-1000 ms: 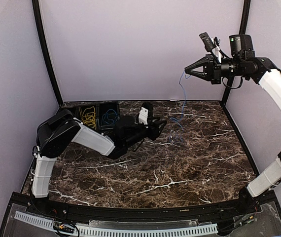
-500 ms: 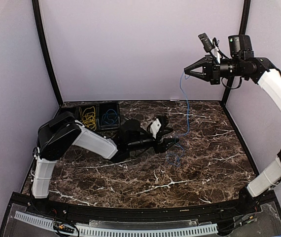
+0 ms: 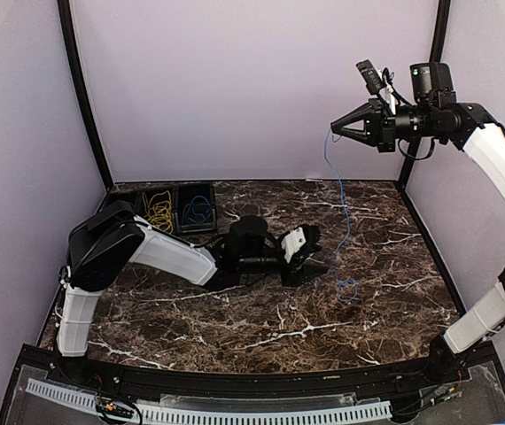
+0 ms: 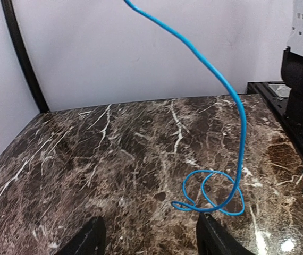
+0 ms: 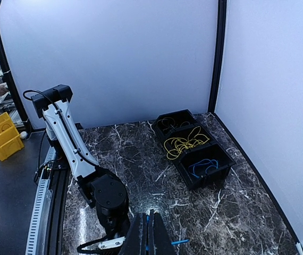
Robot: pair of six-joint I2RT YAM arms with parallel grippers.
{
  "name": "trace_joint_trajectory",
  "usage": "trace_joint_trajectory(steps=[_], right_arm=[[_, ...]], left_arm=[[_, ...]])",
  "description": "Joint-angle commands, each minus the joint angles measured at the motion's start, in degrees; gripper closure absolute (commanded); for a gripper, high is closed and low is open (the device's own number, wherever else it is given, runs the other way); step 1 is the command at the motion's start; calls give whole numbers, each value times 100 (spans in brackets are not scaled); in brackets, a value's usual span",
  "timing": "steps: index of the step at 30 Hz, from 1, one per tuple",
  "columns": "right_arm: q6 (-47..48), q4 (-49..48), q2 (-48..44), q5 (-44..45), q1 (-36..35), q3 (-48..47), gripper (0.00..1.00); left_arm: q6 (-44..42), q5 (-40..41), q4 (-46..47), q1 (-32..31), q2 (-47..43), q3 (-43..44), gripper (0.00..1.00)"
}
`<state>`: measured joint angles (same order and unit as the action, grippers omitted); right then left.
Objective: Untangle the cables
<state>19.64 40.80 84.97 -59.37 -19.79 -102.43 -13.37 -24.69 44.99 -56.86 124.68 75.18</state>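
Note:
My right gripper (image 3: 334, 129) is held high at the back right, shut on one end of a thin blue cable (image 3: 342, 208). The cable hangs down and ends in a small loop (image 3: 348, 289) on the marble table. In the right wrist view the fingers (image 5: 147, 238) pinch the blue cable (image 5: 179, 242). My left gripper (image 3: 320, 263) lies low over the table, open and empty, just left of that loop. In the left wrist view the loop (image 4: 212, 194) lies just beyond the right finger (image 4: 218, 239). More yellow cable (image 3: 159, 211) and blue cable (image 3: 196, 210) lie in a black tray.
The black three-compartment tray (image 3: 172, 192) stands at the back left of the table; it also shows in the right wrist view (image 5: 194, 149). Purple walls with black posts enclose the table. A yellow bin (image 5: 3, 135) sits outside the cell.
My left gripper has moved right across the table, from near the tray to beside the hanging cable. The cable's lower end has shifted nearer and right. The right gripper has stayed put.

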Motion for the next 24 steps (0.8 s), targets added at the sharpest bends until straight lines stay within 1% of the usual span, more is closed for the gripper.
trace_joint_trajectory(steps=[1,2,3,4,8,10,11,13,15,19,20,21,24], right_arm=[[124,65,5,57,-33,25,100],[134,61,-4,66,-33,42,100],[142,58,-6,75,-34,63,100],[152,60,-7,93,-34,74,100],[159,61,26,93,-51,109,100],[162,67,52,106,-72,101,100],[162,69,61,110,-83,89,100],[161,78,80,119,-109,67,100],[170,87,99,126,-136,49,100],[174,95,150,137,-190,39,100],[176,97,156,137,-204,46,100],[174,95,160,138,-212,48,100],[171,95,169,145,-262,65,100]], left_arm=[[-29,1329,154,-4,-604,-413,36],[21,1709,245,-1,-634,-481,35],[133,1874,378,-1,-679,-577,31],[181,2113,418,-7,-698,-615,30],[205,2117,747,-5,-853,-867,26],[204,2314,736,-1,-918,-864,26],[203,2641,764,-9,-959,-869,25],[131,3001,952,-9,-1016,-921,25],[25,3127,1151,-9,-1064,-971,25],[-196,3011,1243,-41,-1111,-937,24],[-222,3034,1219,-56,-1093,-882,10],[-221,3080,1194,-60,-1085,-851,3],[-227,3056,1175,-70,-1019,-725,1]])
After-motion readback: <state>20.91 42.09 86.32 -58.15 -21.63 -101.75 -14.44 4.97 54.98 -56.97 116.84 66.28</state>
